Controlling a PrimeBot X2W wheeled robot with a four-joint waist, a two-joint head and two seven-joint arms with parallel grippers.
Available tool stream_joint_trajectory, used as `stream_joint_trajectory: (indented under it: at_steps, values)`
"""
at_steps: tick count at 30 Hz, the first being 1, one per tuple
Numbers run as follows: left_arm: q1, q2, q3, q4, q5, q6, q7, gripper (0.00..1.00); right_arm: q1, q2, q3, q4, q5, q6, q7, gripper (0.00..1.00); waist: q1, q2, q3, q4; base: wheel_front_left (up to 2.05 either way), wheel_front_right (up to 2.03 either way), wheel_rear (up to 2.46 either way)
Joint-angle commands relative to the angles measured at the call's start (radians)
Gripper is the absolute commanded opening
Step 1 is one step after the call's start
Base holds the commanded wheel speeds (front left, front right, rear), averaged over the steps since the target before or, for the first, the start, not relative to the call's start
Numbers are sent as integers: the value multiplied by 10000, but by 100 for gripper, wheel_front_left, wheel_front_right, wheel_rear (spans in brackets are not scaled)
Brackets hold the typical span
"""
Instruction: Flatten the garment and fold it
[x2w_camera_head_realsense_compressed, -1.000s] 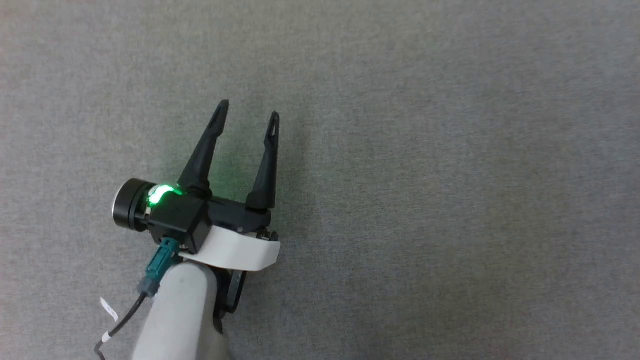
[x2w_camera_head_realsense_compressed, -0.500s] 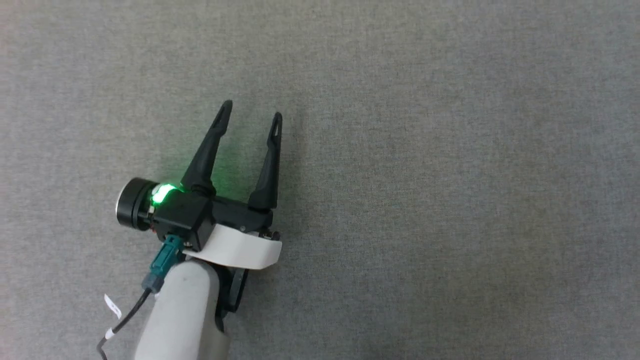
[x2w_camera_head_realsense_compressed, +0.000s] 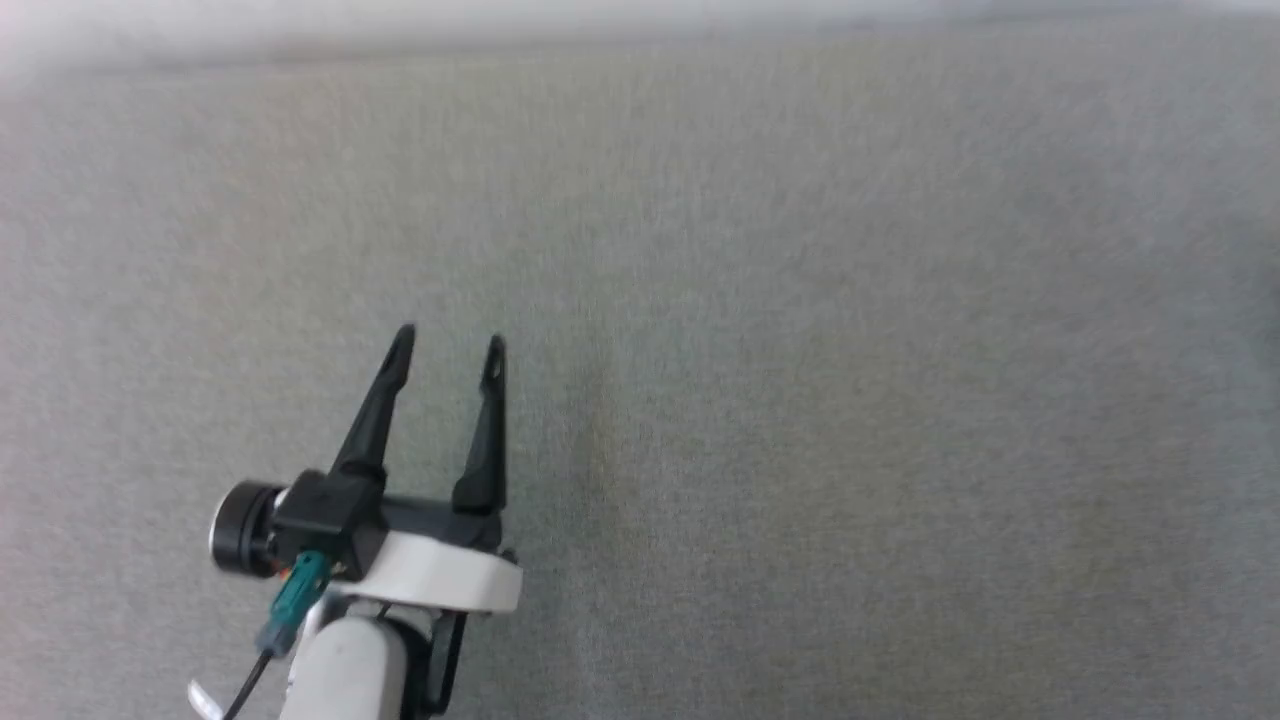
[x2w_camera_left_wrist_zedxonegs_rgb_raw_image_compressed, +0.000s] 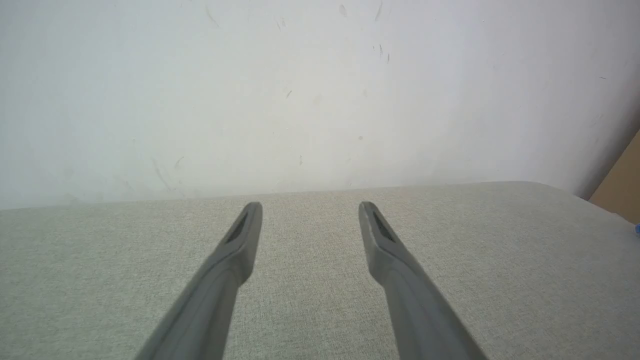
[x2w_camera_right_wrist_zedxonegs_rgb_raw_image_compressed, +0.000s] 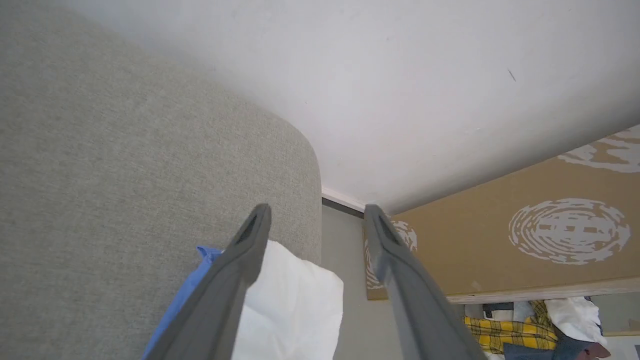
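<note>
Grey cloth covers the desk (x2w_camera_head_realsense_compressed: 800, 400), and the head view of it is a bit blurry. In the lower left of that picture is the left end effector (x2w_camera_head_realsense_compressed: 448, 342). Its two dark fingers are spread apart with nothing between them, and they point up the picture. A pale arm (x2w_camera_head_realsense_compressed: 345, 670) comes up to it from the bottom edge.

In the left wrist view the left end effector (x2w_camera_left_wrist_zedxonegs_rgb_raw_image_compressed: 311, 207) is spread wide too, over bare grey cloth. A white wall (x2w_camera_left_wrist_zedxonegs_rgb_raw_image_compressed: 300, 90) stands behind the desk. A bit of brown board (x2w_camera_left_wrist_zedxonegs_rgb_raw_image_compressed: 620, 185) peeks in at the right edge.

In the right wrist view the right end effector (x2w_camera_right_wrist_zedxonegs_rgb_raw_image_compressed: 317, 210) has its fingers spread apart, and they pinch nothing. The garment (x2w_camera_right_wrist_zedxonegs_rgb_raw_image_compressed: 295, 305) is at the bottom middle of that picture, by the round corner of the desk. It is white with a blue part on its left side. The finger on the left of the picture crosses in front of it, and I cannot tell if they touch. Grey floor (x2w_camera_right_wrist_zedxonegs_rgb_raw_image_compressed: 345, 240) shows to the right of the garment. A brown board with white round marks (x2w_camera_right_wrist_zedxonegs_rgb_raw_image_compressed: 500, 240) leans by the wall. A pile of clothes (x2w_camera_right_wrist_zedxonegs_rgb_raw_image_compressed: 510, 332), some yellow checked, sits in the lower right corner.
</note>
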Motion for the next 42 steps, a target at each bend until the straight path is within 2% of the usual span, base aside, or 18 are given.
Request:
stream_joint_trajectory:
  at_steps: [1, 6, 7, 10, 15, 20, 23, 28, 32, 42]
  values:
    - [218, -5, 148, -42, -48, 10, -47, 100, -169, 239, 76, -326, 90, -23, -168, 100, 3, -1, -1527, -92, 0, 0, 0]
    - [680, -5, 582, -108, -60, -62, -47, 100, -8, 1061, -261, -1470, 153, -23, -992, 100, 3, -1, -2162, 95, 0, 0, 0]
    - [680, -5, 582, -108, -60, -62, -47, 100, -8, 1061, -261, -1470, 153, -23, -992, 100, 3, -1, -2162, 95, 0, 0, 0]
    - [937, -5, 718, -167, -59, -32, -47, 100, 448, 1804, -834, -2174, 35, -23, -1450, 100, 3, -1, -2442, 225, 0, 0, 0]
    - [1389, -5, 884, -73, -68, 153, -47, 100, 1694, 3272, -1785, -3544, -590, -23, -2026, 100, 3, -1, -2739, 403, 0, 0, 0]
    - [1614, -5, 920, -32, -149, 429, -47, 100, 3309, 5191, -2837, -4747, -1036, -23, -2431, 100, 3, -1, -2878, 640, 0, 0, 0]
    - [1762, -5, 828, 102, -267, 500, -47, 100, 4326, 6259, -3186, -5244, -1238, -23, -2641, 100, 3, -1, -2953, 772, 0, 0, 0]
    - [1913, -5, 696, 262, -184, 601, -47, 100, 5912, 7630, -3397, -5727, -1825, -23, -2888, 100, 3, -1, -3059, 980, 0, 0, 0]
    - [2034, -5, 628, 338, -125, 645, -47, 100, 6677, 8061, -3384, -5758, -1810, -23, -2988, 100, 3, -1, -3104, 1019, 0, 0, 0]
    - [2088, -5, 543, 624, -73, 781, -47, 100, 7125, 8173, -3249, -5422, -1755, -23, -3128, 100, 3, -1, -3145, 1069, 0, 0, 0]
